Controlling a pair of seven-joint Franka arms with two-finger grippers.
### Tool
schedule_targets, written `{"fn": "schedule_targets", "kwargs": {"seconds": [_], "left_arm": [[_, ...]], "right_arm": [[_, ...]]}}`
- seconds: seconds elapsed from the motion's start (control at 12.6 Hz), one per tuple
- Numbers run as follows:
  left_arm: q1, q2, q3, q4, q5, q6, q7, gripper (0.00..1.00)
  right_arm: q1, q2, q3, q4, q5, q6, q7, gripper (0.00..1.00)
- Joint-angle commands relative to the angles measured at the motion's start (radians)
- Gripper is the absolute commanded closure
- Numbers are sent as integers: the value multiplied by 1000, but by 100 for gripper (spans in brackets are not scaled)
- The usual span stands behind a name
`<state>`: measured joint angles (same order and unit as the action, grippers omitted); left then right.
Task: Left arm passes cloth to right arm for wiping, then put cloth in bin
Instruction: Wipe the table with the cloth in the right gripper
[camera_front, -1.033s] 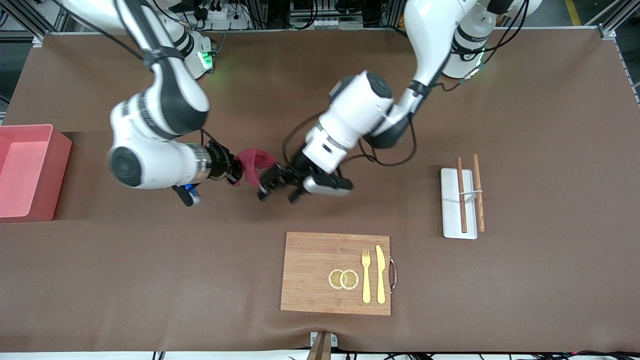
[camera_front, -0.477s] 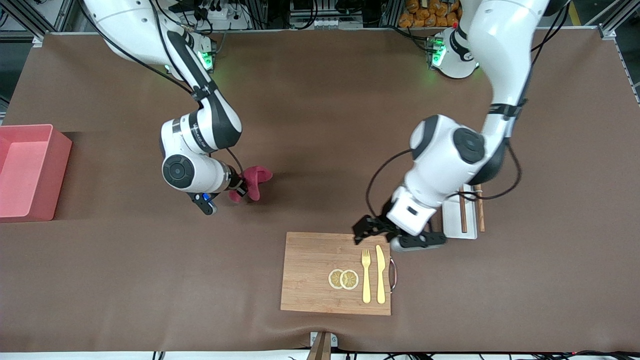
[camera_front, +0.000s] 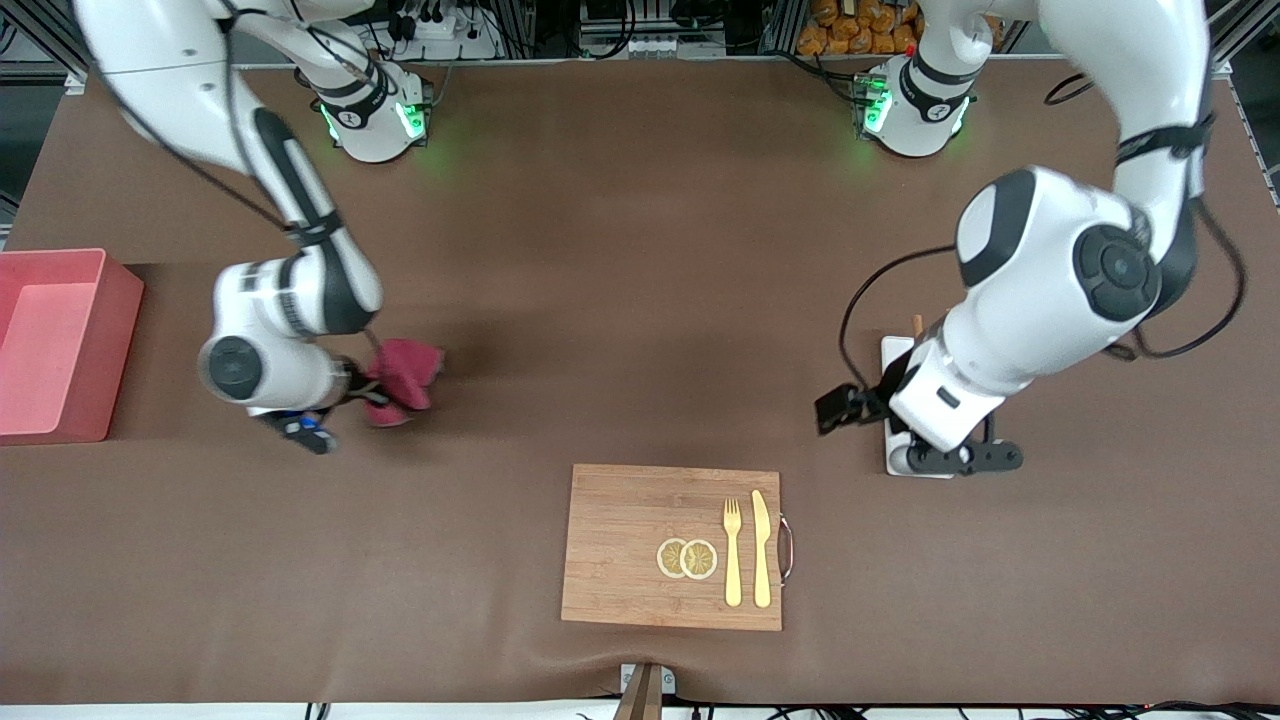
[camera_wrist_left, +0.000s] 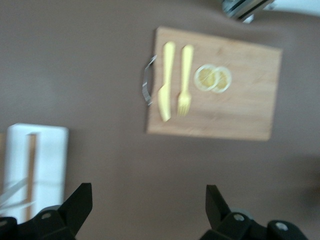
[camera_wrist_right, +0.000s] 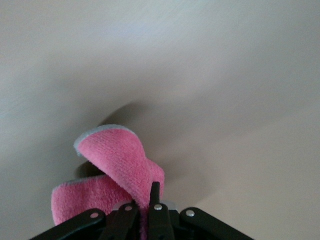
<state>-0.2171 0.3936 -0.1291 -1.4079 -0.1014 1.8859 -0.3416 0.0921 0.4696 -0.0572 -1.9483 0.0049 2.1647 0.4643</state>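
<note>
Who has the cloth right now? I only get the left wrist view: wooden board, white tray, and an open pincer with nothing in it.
Observer: The right pincer is shut on the cloth.
Operator: Where is that pincer?
Observer: It is over the brown table, between the wooden board and the bin, not over the bin itself.
Operator: Is anything in the bin?
Observer: The bin stands at the right arm's end of the table, and the part of its inside that shows holds nothing.
</note>
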Motion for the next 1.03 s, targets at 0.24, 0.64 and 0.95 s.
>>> {"fn": "schedule_targets", "kwargs": {"seconds": [0.24,0.64,0.95], "left_arm": [[128,-251,-12,-197,111,-148,50,0],[169,-427,20,-244,112,-273,197,0],[159,-467,74,-235,111,-350,336,0]], "right_arm": [[-296,-60,17,-3,-200,-13,-457,100],[-443,-63,16,74,-243,-22,-762,100],[-411,-68,20,39,-240,-20,-689,100]]}}
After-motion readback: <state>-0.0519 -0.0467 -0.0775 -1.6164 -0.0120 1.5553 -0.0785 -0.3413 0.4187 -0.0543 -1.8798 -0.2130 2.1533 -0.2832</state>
